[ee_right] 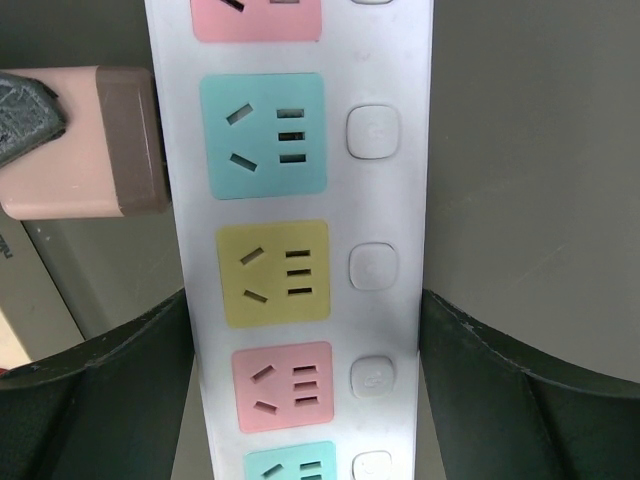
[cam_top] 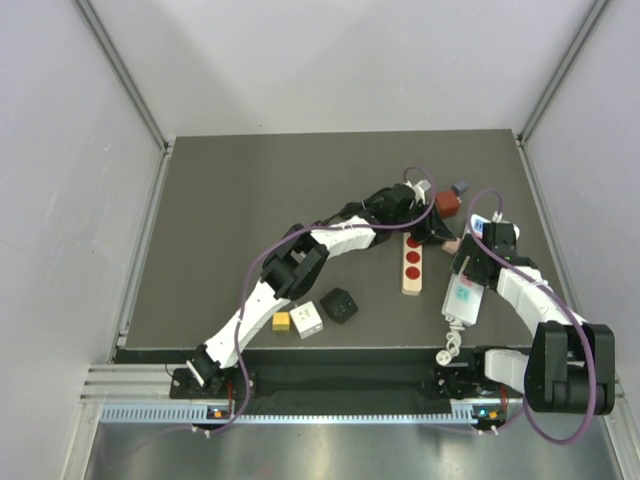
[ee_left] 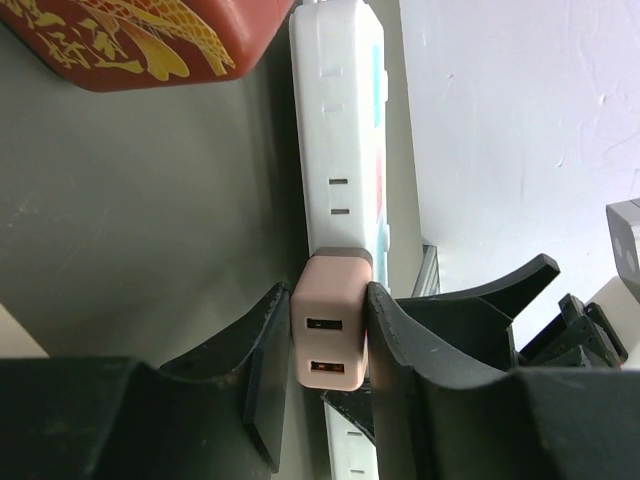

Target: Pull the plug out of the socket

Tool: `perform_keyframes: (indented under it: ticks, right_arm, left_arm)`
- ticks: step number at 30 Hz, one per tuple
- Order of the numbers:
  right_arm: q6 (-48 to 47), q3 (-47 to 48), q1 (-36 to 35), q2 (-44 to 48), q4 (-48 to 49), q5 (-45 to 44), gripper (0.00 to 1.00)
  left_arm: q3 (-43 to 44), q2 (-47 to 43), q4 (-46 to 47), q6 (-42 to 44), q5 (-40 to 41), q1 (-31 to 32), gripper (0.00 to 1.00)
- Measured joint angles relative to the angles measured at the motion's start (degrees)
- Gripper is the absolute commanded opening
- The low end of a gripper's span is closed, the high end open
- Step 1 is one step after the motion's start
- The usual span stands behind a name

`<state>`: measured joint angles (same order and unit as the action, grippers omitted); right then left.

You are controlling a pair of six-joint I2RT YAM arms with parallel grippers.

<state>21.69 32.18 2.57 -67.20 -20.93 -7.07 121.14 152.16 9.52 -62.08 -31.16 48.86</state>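
Observation:
A white power strip point(ee_right: 300, 200) with coloured sockets lies between my right gripper's point(ee_right: 305, 330) fingers, which are shut on its two long edges. In the top view the strip point(cam_top: 462, 298) lies at the right of the mat under my right gripper point(cam_top: 472, 262). A pink USB plug point(ee_left: 330, 335) sticks out of the strip's point(ee_left: 335, 120) side, its brown base against the strip. My left gripper point(ee_left: 328, 310) is shut on the plug, one finger on each side. The plug also shows in the right wrist view point(ee_right: 85, 140) and in the top view point(cam_top: 452, 243), beside my left gripper point(cam_top: 445, 236).
A wooden block with red dots point(cam_top: 412, 262) lies just left of the strip. A red patterned box point(cam_top: 447, 203) stands behind the grippers and shows in the left wrist view point(ee_left: 150, 40). Black point(cam_top: 340, 305), white point(cam_top: 307, 320) and yellow point(cam_top: 282, 321) cubes lie near the mat's front edge.

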Motion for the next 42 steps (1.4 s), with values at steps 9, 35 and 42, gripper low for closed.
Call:
perform_keyframes:
  ticks: [9,35,42]
  right_arm:
    - [0.98,2.14,1.97,-3.34,-1.57,1.2,0.0]
    - [1.9,2.84,1.55,-5.4,2.45,1.36,0.0]
    - [1.99,2.89,1.55,-5.46,1.77,-1.25,0.0]
  left_arm:
    - [-5.86,-1.42,9.73,0.5,1.14,-0.02,0.0]
    - [9.6,4.11,-2.78,5.01,-3.32,-3.67,0.0]
    - [10.38,3.58,-7.72,12.81,0.22,-6.91,0.0]
